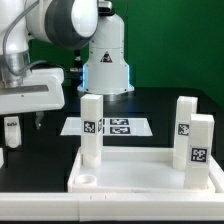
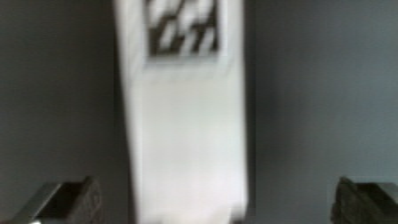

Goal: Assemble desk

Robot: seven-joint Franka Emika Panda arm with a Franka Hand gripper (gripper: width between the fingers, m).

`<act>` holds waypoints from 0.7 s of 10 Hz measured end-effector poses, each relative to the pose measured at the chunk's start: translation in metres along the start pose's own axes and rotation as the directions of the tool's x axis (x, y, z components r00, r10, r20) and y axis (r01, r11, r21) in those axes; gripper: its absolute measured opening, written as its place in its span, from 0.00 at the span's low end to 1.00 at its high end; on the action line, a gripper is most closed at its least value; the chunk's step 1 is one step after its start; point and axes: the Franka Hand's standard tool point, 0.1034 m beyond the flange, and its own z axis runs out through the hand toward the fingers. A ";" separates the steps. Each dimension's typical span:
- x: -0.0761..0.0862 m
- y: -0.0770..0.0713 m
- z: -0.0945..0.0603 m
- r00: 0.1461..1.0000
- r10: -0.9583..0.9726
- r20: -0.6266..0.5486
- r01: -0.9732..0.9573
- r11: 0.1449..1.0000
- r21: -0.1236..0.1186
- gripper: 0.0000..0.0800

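Pincer [image 2: 214,200]: released, jaws spread wide either side of a white leg [image 2: 182,130] with nothing gripped. Panel [image 1: 140,172]: near on the tabletop [image 1: 160,105], three legs upright in it. Marker board [image 1: 112,127]: just beyond. Advice: centre the leg between the fingers before clenching.

We see the exterior view evenly and brightly lit, the white desk panel [image 1: 140,172] near blown out, soft shadows on the dark worktop [image 1: 160,105]. Low resolution, slightly soft. In the wrist view, heavy blur: the white leg [image 2: 183,120] glares, its tag smeared, edges dim.
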 end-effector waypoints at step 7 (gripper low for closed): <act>-0.012 0.000 0.012 0.999 0.009 0.034 -0.009 1.000 0.015 0.41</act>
